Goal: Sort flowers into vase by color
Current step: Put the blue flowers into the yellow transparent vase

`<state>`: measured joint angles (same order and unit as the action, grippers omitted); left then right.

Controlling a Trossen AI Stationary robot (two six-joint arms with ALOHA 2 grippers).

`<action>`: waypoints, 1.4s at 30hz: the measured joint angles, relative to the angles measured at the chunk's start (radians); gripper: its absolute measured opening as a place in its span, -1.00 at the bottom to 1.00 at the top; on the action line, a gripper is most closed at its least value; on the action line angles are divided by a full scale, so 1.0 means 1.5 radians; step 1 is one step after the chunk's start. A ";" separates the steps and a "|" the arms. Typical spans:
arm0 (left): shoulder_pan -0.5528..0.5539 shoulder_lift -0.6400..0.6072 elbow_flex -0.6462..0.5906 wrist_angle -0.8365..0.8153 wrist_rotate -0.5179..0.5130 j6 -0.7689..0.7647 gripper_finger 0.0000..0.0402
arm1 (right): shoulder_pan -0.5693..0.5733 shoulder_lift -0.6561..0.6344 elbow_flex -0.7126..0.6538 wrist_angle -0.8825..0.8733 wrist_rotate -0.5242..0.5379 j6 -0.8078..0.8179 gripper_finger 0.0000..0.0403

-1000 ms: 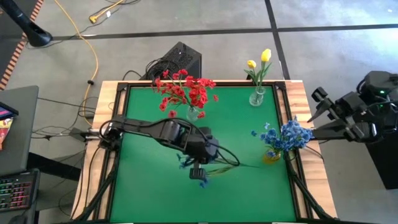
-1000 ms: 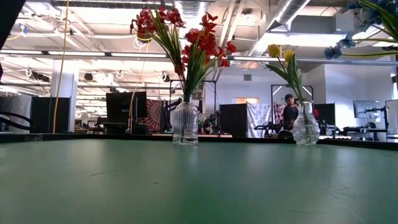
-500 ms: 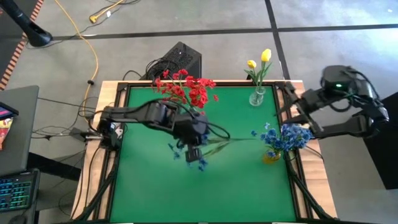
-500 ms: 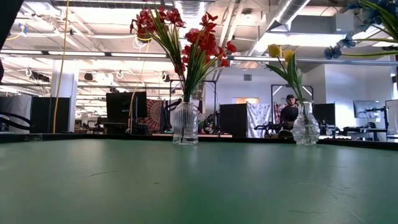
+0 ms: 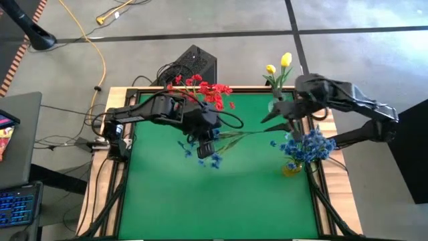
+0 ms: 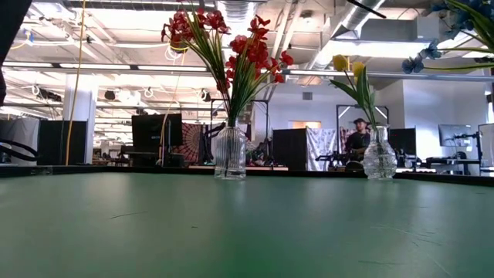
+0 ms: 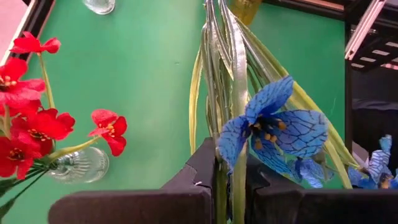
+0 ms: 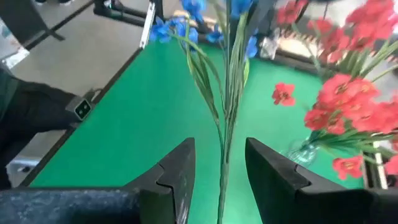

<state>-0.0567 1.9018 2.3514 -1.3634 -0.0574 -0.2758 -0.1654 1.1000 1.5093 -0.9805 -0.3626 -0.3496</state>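
Observation:
My left gripper [image 5: 204,136] is shut on a blue flower spray [image 5: 231,137] over the table's middle. Its blooms [image 5: 200,155] are beside the gripper and its long green stem [image 5: 257,132] runs toward the table's right. My right gripper [image 5: 273,115] is open at the stem's free end; in its wrist view the stem [image 8: 224,149] passes between the fingers [image 8: 179,167] without touching them. Red flowers [image 5: 200,95] stand in a ribbed glass vase [image 6: 230,154], yellow buds [image 5: 281,63] in a clear vase [image 5: 276,104], and blue flowers [image 5: 307,146] in a yellowish vase [image 5: 291,168]. My left gripper pinches the spray's bundle of stem and leaves [image 7: 231,163] between its two fingers, right beside a blue bloom [image 7: 273,127]. The fingers come from above and lie across the stem. The spray is lifted clear of the table and lies about level.
The three vases stand along the far and right sides of the green mat [image 5: 174,194]. A raised black frame [image 5: 100,181] borders the mat. A black box [image 5: 194,63] and cables lie on the floor beyond the far edge.
My left gripper has carried the blue spray toward the table's far edge and a little left, near the red flowers. My right arm has swung in from beyond the table's right edge to the spray's free stem end.

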 joint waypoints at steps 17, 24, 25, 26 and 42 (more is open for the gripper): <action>0.001 0.000 0.000 0.029 -0.056 0.006 -0.98 | 0.027 0.078 0.000 -0.066 0.014 0.034 -0.18; 0.001 0.001 0.000 0.028 -0.039 -0.004 -0.98 | 0.074 0.081 0.000 -0.053 0.159 0.012 -0.18; 0.001 0.001 0.000 0.028 -0.039 -0.008 -0.98 | 0.079 0.081 0.000 -0.054 0.160 0.008 -0.18; 0.001 0.001 0.000 0.028 -0.039 -0.011 -0.98 | 0.083 0.081 0.000 -0.053 0.161 0.007 -0.18; 0.000 0.001 0.000 0.027 -0.024 -0.006 -0.98 | 0.114 0.107 0.000 -0.047 0.313 0.001 -0.18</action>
<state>-0.0566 1.9034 2.3515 -1.3233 -0.0936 -0.2848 0.0063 1.2601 1.5093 -1.0513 0.1070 -0.3489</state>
